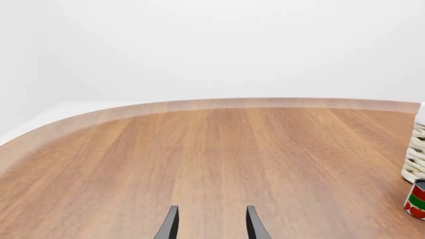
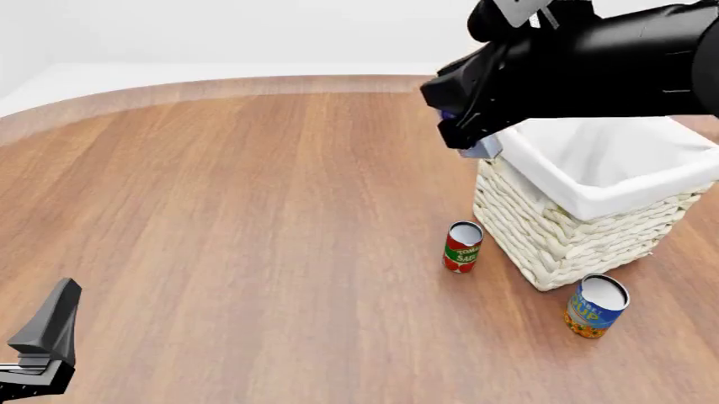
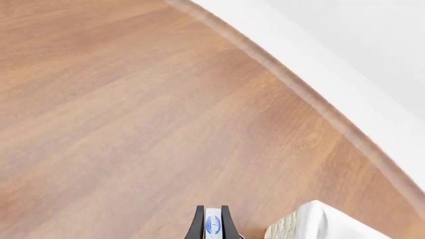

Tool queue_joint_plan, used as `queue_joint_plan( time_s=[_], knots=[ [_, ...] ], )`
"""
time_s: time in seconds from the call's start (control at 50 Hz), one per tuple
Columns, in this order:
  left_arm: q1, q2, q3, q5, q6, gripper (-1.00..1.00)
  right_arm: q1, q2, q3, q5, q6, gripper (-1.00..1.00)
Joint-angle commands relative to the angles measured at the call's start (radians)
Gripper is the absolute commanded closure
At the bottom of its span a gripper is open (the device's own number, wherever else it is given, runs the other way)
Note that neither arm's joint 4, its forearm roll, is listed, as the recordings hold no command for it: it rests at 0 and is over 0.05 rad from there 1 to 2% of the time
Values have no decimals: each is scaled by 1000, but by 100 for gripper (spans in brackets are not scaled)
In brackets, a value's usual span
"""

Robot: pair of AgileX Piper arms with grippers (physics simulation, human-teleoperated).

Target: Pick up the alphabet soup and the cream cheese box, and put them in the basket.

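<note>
Alphabet soup [image 2: 594, 306] beside basket [image 2: 561, 236], tomato can [image 2: 462, 247]

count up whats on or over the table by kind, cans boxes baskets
cans: 2, the alphabet soup and the tomato sauce can
boxes: 1, the cream cheese box, held in the right gripper
baskets: 1, the basket
total: 4

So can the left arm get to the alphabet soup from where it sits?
Probably not easily: the left gripper sits across the table, and the alphabet soup stands beyond the basket's near corner, though bare table lies between.
</note>
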State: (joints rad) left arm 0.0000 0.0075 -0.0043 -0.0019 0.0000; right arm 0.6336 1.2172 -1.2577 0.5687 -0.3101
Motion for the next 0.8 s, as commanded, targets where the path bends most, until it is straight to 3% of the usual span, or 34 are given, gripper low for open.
queue_joint_plan(
  time_s=[0.02, 0.8],
  knots=[
    [0, 0, 0, 0, 0, -100, -40, -55, -35, 28, 23, 100],
    [0, 0, 0, 0, 0, -100, -200, -206, -24, 66, 99, 100]
  ],
)
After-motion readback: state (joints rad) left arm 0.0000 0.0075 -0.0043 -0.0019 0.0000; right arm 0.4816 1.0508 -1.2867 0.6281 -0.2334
